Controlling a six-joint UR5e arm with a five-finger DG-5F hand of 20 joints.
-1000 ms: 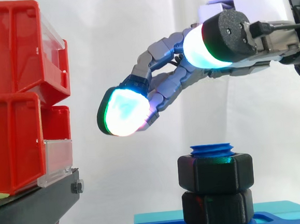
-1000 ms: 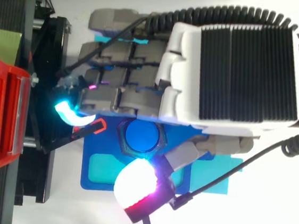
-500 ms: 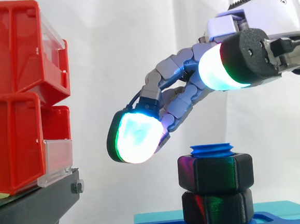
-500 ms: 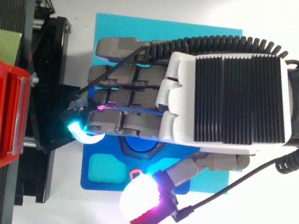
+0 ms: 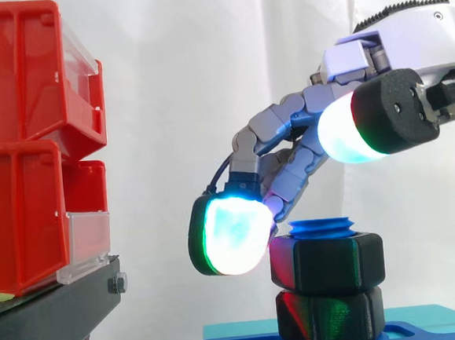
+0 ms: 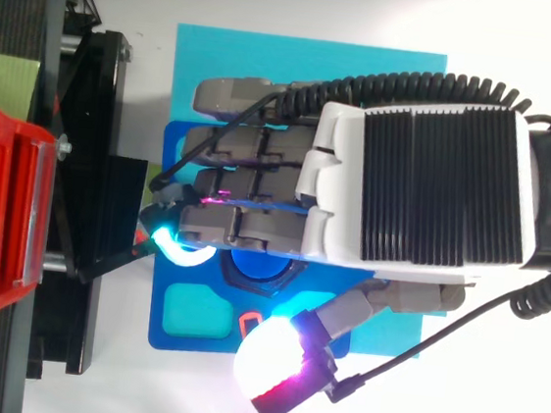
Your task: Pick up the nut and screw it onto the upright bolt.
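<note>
Two black hex nuts sit stacked on the upright blue bolt (image 5: pixel 321 227): the upper nut (image 5: pixel 327 263) just under the bolt's top, the lower nut (image 5: pixel 330 315) on the blue base (image 6: pixel 191 311). My hand (image 5: pixel 304 144) hangs over them, open, with its fingers sloping down to the left. One glowing fingertip (image 5: pixel 233 236) is level with the upper nut's left side, close to or touching it. The thumb pad (image 5: pixel 346 129) stays above the nut, on the near side. From above, the hand (image 6: pixel 425 188) covers part of the bolt (image 6: pixel 254 267).
Red bins (image 5: pixel 21 155) stand stacked on a black stand (image 5: pixel 50 318) to the left, a short gap from the fingertips. The blue base lies on a cyan mat (image 6: pixel 272 53). A white curtain hangs behind.
My hand has come down and shifted right, away from the bins. The leading fingertip dropped from well above the nuts to beside the upper nut. The nuts have not moved.
</note>
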